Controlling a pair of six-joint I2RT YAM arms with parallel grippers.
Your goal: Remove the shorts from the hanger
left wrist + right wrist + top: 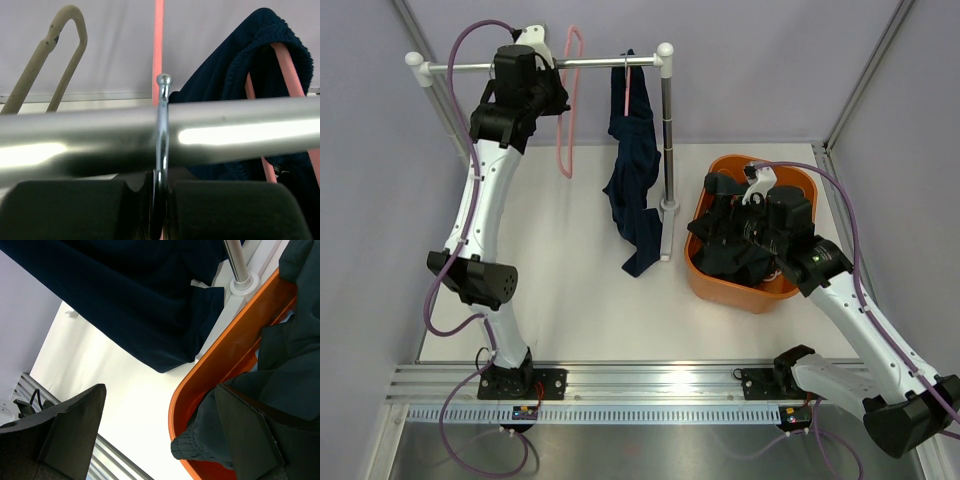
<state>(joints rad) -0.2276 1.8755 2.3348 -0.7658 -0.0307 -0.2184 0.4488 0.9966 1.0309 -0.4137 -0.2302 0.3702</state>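
Observation:
Dark navy shorts (635, 175) hang from a pink hanger (287, 60) on the rack's silver rail (590, 64); their bunched waistband (250, 55) shows at the right of the left wrist view. My left gripper (160, 190) is up at the rail, shut on the metal hook (162, 120) of a bare pink hanger (567, 110). Charcoal shorts (735, 250) lie in the orange basket (705, 280). My right gripper (162, 432) hangs open over the basket's left rim (210, 385), holding nothing.
The rack's upright post (666, 130) stands on its round foot (242, 284) between the navy shorts and the basket. A beige hanger (50, 55) sits left of the held hook. The arms' aluminium base rail (650, 385) runs along the near edge.

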